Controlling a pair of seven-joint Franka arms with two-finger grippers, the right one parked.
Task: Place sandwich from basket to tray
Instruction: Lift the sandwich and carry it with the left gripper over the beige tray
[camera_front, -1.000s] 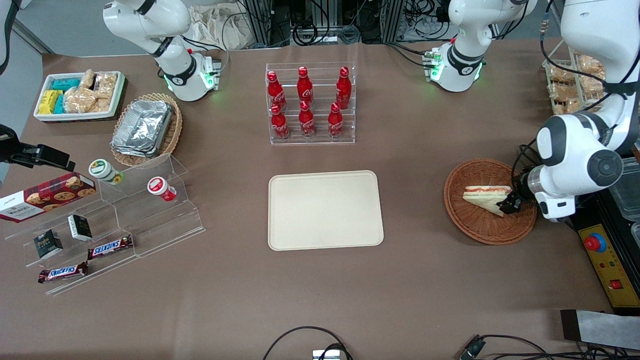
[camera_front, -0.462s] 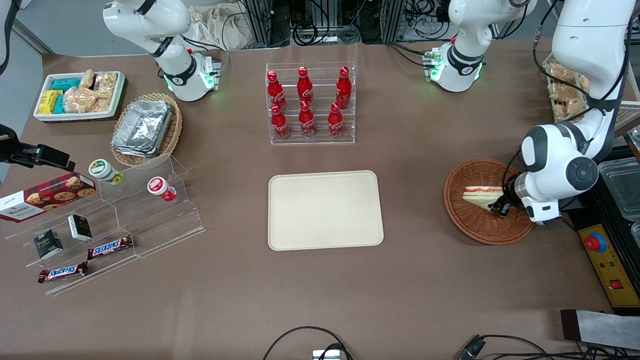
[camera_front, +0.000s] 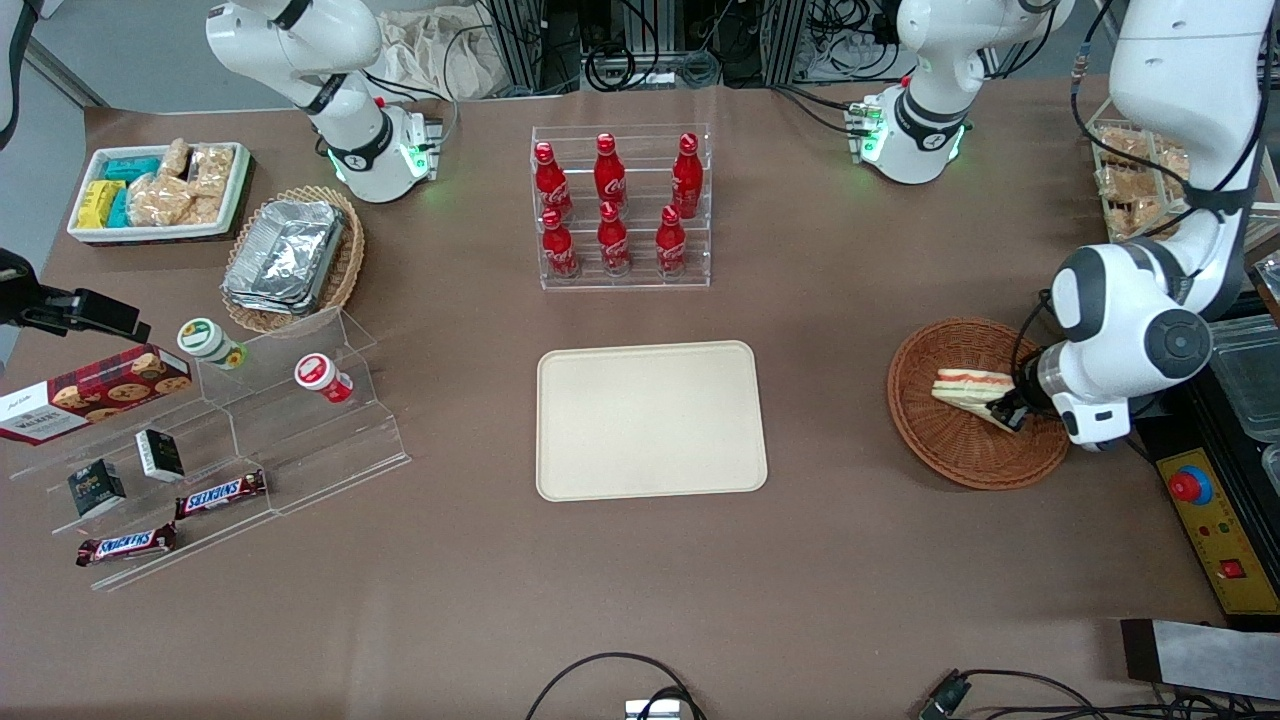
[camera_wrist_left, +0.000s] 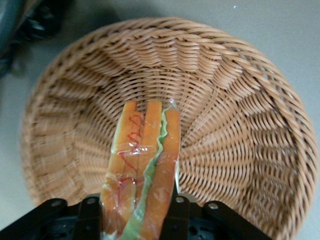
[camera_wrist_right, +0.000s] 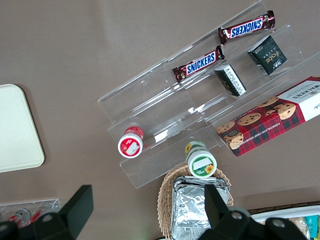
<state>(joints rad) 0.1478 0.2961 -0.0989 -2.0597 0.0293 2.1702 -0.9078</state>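
The sandwich (camera_front: 968, 387) is a pale wedge with red and green filling, over the round reddish-brown wicker basket (camera_front: 940, 450) at the working arm's end of the table. My left gripper (camera_front: 1008, 412) is shut on the sandwich's thick end and holds it tilted in the basket. In the left wrist view the sandwich (camera_wrist_left: 142, 170) stands between my black fingers (camera_wrist_left: 176, 220), with the basket (camera_wrist_left: 240, 125) below it. The cream-beige tray (camera_front: 650, 420) lies flat at the table's middle, with nothing on it.
A clear rack of red cola bottles (camera_front: 615, 205) stands farther from the front camera than the tray. A yellow control box (camera_front: 1215, 525) with a red button lies beside the basket. A clear stepped shelf with snacks (camera_front: 210, 440) stands toward the parked arm's end.
My gripper moved in onto the sandwich's thick end and shut on it. The sandwich is still within the basket.
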